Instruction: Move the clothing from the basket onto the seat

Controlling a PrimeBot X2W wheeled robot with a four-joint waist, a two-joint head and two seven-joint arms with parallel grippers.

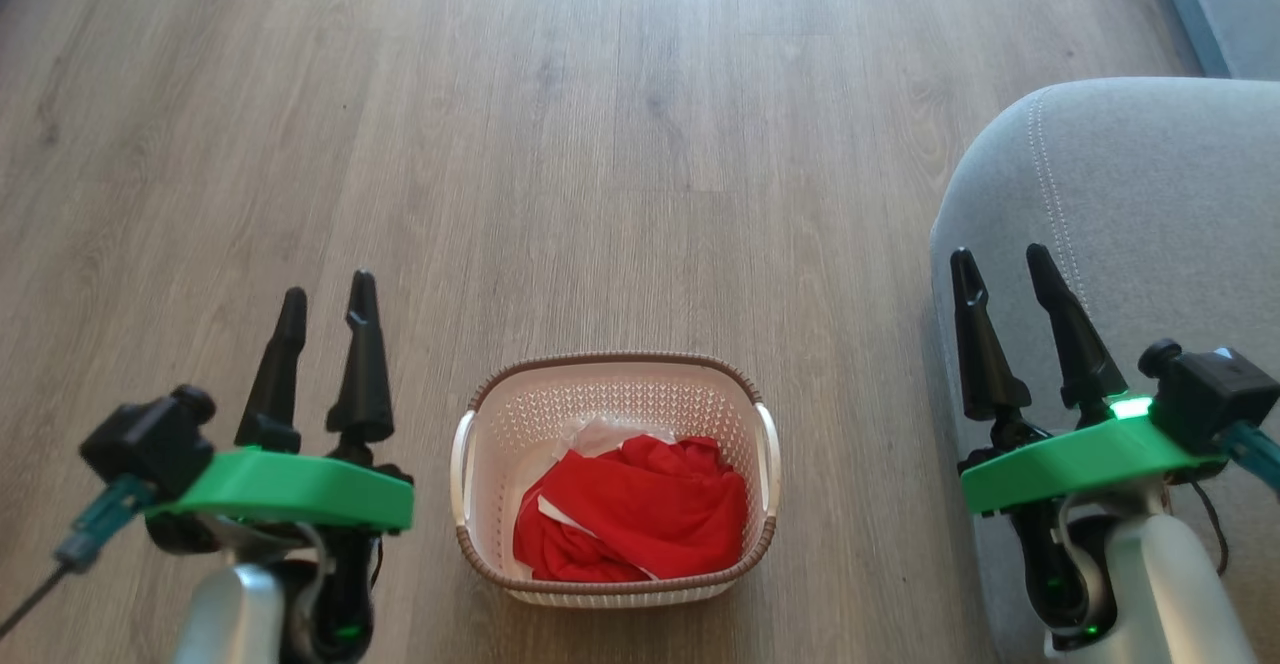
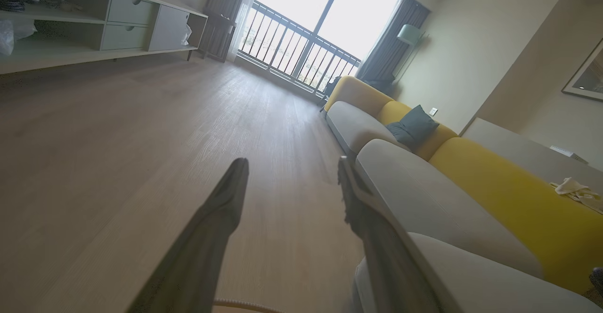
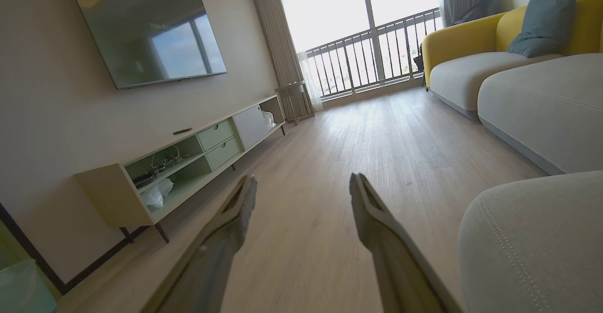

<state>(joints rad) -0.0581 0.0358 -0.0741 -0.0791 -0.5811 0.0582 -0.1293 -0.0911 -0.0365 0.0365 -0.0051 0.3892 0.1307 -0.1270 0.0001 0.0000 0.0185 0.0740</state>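
Task not begun: clothing (image 1: 640, 519) heaped in basket (image 1: 610, 369), none on visible seat (image 1: 1150, 194) at right; left pincer (image 1: 327, 294) and right pincer (image 1: 1000, 259) wide, empty.

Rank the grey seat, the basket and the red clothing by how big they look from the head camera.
1. grey seat, though cut off at the edge
2. basket
3. red clothing, inside the basket

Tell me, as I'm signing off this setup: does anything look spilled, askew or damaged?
Nothing stands out. The basket sits upright on the floor, the clothing bunched inside it, none spilled. The seat looks undamaged.
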